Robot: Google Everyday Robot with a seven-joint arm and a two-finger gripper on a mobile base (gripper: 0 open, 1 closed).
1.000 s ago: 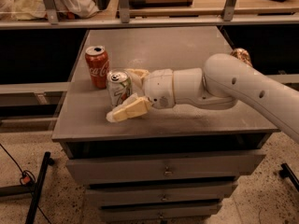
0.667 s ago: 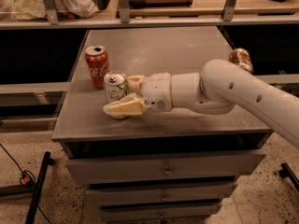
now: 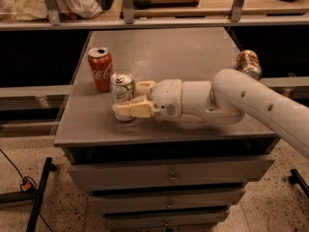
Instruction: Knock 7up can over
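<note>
Fingers [image 3: 140, 109] of the gripper [image 3: 128, 99] stand apart at the near left of the table [image 3: 193, 47]. The 7up can [image 3: 122, 85] stands upright between their tips, and the near finger crosses its lower body. The Coca-Cola can [image 3: 100, 69] stands just beyond, to the left.
</note>
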